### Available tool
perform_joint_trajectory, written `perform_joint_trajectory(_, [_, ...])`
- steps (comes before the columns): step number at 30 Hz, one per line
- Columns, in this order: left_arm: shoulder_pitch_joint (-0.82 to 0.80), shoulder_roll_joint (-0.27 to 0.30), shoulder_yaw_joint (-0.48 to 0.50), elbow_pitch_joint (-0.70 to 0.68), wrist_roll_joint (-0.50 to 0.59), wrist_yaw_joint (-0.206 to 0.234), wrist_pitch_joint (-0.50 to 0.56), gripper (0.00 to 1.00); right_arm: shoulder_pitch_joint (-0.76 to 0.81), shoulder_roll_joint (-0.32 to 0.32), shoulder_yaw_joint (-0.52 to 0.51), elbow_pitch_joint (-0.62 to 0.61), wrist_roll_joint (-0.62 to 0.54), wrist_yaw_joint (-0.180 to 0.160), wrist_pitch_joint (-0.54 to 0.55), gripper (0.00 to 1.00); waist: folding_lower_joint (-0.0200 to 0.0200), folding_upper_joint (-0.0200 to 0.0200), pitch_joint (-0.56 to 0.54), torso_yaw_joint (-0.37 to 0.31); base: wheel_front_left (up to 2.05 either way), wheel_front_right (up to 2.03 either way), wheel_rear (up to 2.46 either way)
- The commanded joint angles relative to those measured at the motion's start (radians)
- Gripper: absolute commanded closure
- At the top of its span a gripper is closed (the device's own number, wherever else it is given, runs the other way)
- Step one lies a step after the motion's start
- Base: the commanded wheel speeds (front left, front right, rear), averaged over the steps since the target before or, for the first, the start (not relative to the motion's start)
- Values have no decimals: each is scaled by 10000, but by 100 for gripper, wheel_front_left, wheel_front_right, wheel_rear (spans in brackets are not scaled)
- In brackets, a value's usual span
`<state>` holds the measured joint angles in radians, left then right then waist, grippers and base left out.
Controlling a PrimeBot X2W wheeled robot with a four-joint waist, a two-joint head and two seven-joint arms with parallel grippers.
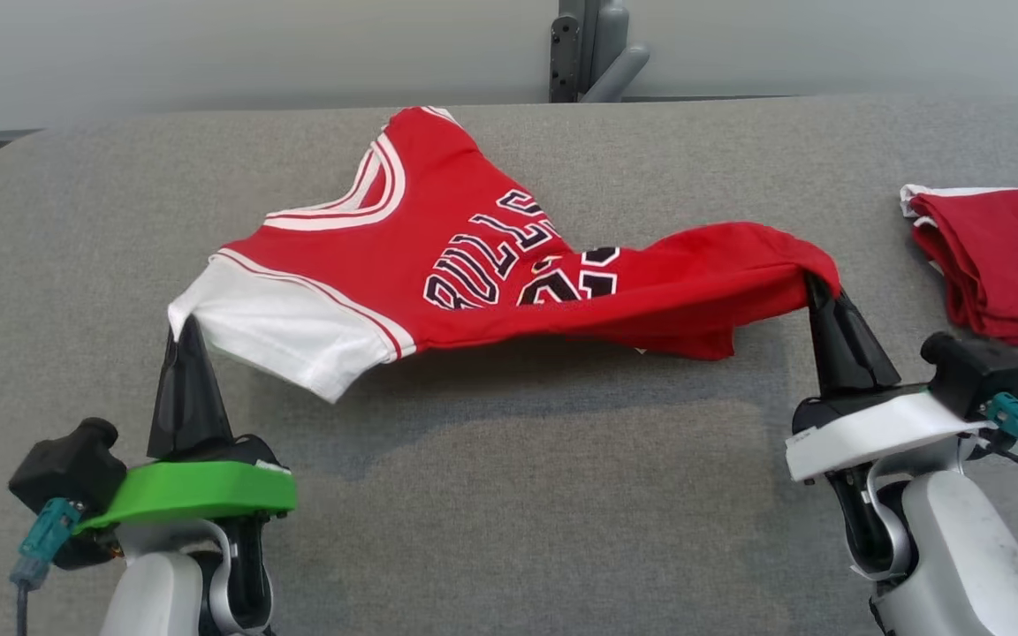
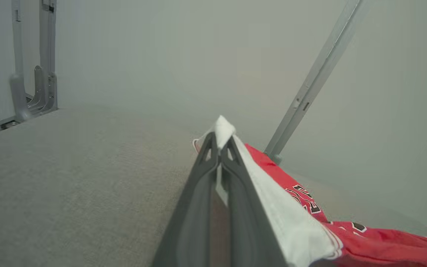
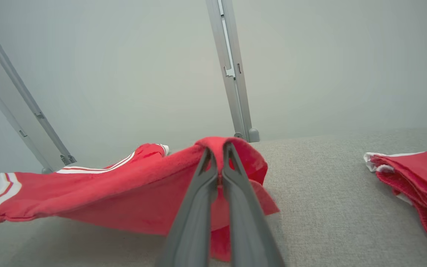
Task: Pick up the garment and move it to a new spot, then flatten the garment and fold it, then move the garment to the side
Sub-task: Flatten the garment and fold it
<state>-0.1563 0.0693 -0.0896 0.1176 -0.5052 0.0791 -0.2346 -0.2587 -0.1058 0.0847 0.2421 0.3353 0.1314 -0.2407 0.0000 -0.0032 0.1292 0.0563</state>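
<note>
The garment [image 1: 465, 256] is a red shirt with white sleeves and black lettering, stretched between both arms and lifted off the grey table [image 1: 509, 442] along its near edge. My left gripper [image 1: 188, 323] is shut on the tip of the white sleeve [image 2: 224, 129]. My right gripper [image 1: 816, 290] is shut on the red hem [image 3: 219, 146] at the other end. The far collar side still rests on the table. In the left wrist view the left gripper [image 2: 219, 145] pinches white cloth, with red fabric [image 2: 365, 237] trailing to the right.
A folded red garment [image 1: 1004, 261] lies at the table's right edge, also in the right wrist view as a red pile [image 3: 417, 181]. A grey metal post [image 1: 588, 49] stands behind the table's far edge. Grey padded surface lies bare in front of the shirt.
</note>
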Motion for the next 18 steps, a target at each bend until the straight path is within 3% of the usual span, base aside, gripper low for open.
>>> perform_joint_trajectory(1, [-197, -26, 64, -483, -154, -40, -62, 100, 291, -170, 30, -727, 303, -16, 223, 100, 0, 32, -344, -269, 0, 0, 0])
perform_joint_trajectory(8, [-416, -48, 197, -2626, -703, -49, 199, 100, 1011, -366, -239, -3825, 1764, -15, 1135, 100, 0, 32, -829, -630, 0, 0, 0])
perform_joint_trajectory(18, [-1273, 226, 131, -5495, -1044, 103, 1246, 100, 1384, -381, -1207, -7211, 3016, -11, 2522, 100, 0, 32, -1090, -957, 0, 0, 0])
